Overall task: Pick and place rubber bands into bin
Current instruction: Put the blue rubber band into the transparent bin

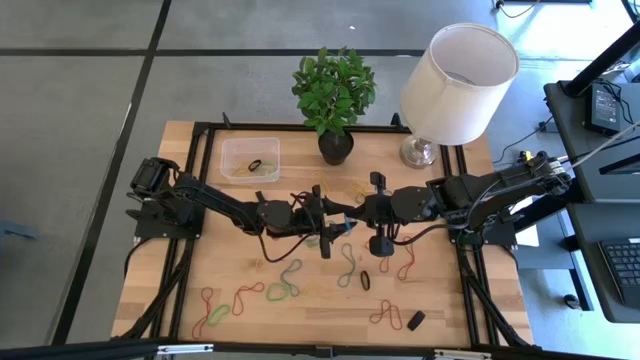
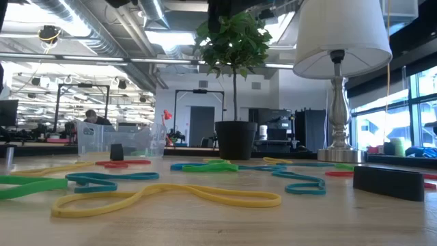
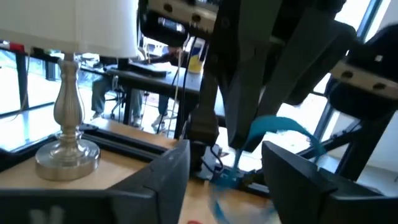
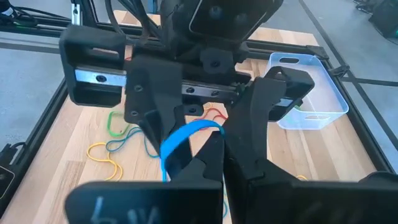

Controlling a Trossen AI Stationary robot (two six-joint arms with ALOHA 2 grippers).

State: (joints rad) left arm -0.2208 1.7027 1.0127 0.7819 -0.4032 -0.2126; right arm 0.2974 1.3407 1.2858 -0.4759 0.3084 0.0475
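Note:
Above the table's middle, a blue rubber band hangs between my two grippers, which face each other. My right gripper is shut on it. My left gripper is open, level, its fingers on either side of the band's free loop; whether they touch it I cannot tell. Several more rubber bands in green, red, yellow and teal lie flat on the wooden table. The clear bin stands at the far left with a dark band inside. My right gripper pinches one end of the blue rubber band between its two fingertips, coming from the table's right side and slanting a little down. The band is lifted clear of the table, and its loop bows out toward my left gripper.
A black plant pot with a green plant stands at the far middle, and a lamp stands at the far right. A small black block lies near the front right. Loose bands are scattered over the near half.

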